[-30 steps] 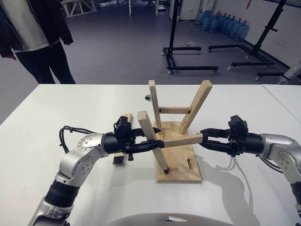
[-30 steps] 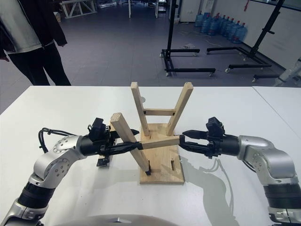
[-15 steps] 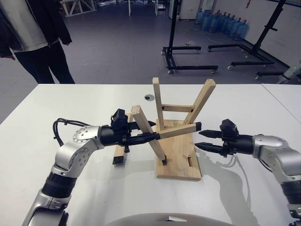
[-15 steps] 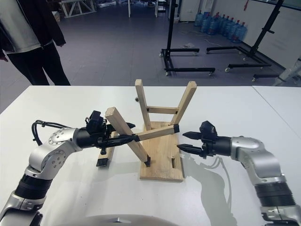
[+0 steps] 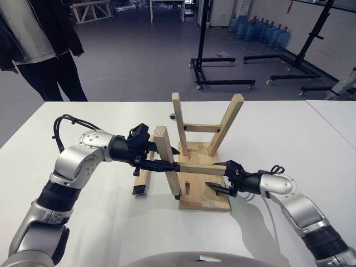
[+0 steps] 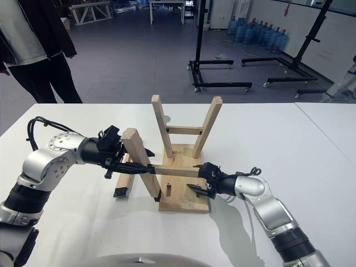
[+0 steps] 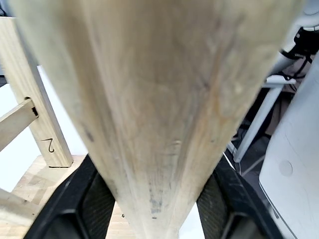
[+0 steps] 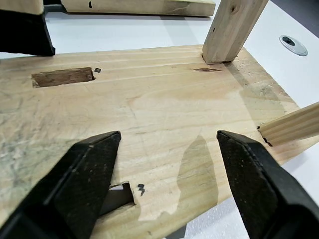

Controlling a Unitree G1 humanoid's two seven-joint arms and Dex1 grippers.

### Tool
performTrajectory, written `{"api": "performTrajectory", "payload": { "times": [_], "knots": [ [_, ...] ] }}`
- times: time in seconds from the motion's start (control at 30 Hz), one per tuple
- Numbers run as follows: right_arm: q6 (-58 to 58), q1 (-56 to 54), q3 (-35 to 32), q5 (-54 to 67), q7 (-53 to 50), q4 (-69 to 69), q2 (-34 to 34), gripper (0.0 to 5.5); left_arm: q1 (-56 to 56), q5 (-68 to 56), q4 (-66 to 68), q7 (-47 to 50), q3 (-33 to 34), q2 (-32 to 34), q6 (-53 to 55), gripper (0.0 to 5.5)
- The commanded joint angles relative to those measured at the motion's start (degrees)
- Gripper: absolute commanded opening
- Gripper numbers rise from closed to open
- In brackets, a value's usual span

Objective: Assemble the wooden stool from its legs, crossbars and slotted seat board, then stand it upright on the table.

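The slotted seat board [image 5: 218,201] lies flat mid-table, with two legs [image 5: 179,123] [image 5: 225,125] standing at its far end, joined by a crossbar [image 5: 203,128]. My left gripper [image 5: 172,159] is shut on a third leg [image 5: 166,158], which leans with its foot at the board's left edge. A crossbar [image 5: 200,168] sticks out of that leg to the right. My right gripper [image 5: 212,175] is open at the crossbar's free end, low over the board [image 8: 164,114] with nothing between its fingers [image 8: 92,174]. An open slot [image 8: 62,77] shows in the board.
A loose leg [image 5: 143,177] lies on the table just left of the board, under my left gripper. A small round grommet [image 5: 174,116] sits in the tabletop behind the stool. A person [image 5: 33,44] stands beyond the far left edge. Metal racks [image 5: 222,55] stand on the floor behind.
My right gripper has let go of the crossbar's end, opened, and dropped down over the seat board. My left gripper has swung the leg nearer upright, its foot now at the board's left edge.
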Motion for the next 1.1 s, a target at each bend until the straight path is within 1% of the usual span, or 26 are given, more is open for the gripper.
{"api": "performTrajectory", "payload": {
  "times": [0.03, 0.2, 0.3, 0.5, 0.63, 0.73, 0.9, 1.0, 1.1],
  "knots": [
    [4.59, 5.09, 6.85, -6.41, -0.77, 3.72, -0.09, 3.55, -2.47, 0.54, 1.07, -0.37, -0.50, -0.90, 0.93, 2.04],
    [5.79, 5.04, 9.21, -7.51, -2.19, 3.21, -0.31, 3.55, -2.11, -3.32, -0.61, 2.09, 2.32, -4.30, 2.70, 2.04],
    [5.99, 4.48, 9.62, -7.56, -2.77, 3.62, -0.24, 3.55, -2.15, -0.87, 0.34, 1.33, 0.44, -3.35, 2.54, 2.04],
    [5.70, 3.42, 9.96, -7.77, -2.95, 4.48, -0.86, 3.55, -2.08, 5.82, 3.60, 0.44, -2.59, -2.40, -1.27, 2.04],
    [5.46, 3.24, 10.32, -8.16, -2.86, 4.73, -1.43, 3.55, -2.11, 7.78, 4.77, 2.03, -2.80, -2.94, -3.21, 2.04],
    [5.46, 3.45, 10.37, -8.11, -2.85, 4.74, -1.73, 3.55, -3.21, 7.58, 5.64, 2.59, -2.21, -3.11, -2.55, 2.04],
    [5.48, 3.13, 10.35, -8.02, -2.82, 4.95, -1.72, 3.55, -3.06, 11.77, 7.07, 2.47, -5.15, -2.21, -4.71, 2.04],
    [5.50, 3.14, 10.25, -8.09, -2.87, 4.86, -1.95, 3.55, -0.95, 15.10, 4.44, 4.85, -7.70, -1.27, -6.14, 2.04],
    [5.82, 3.72, 10.17, -7.94, -3.38, 4.18, -2.14, 3.55, 4.87, 15.51, -1.84, 9.10, -7.91, -0.80, -4.71, 2.04]
  ]
}}
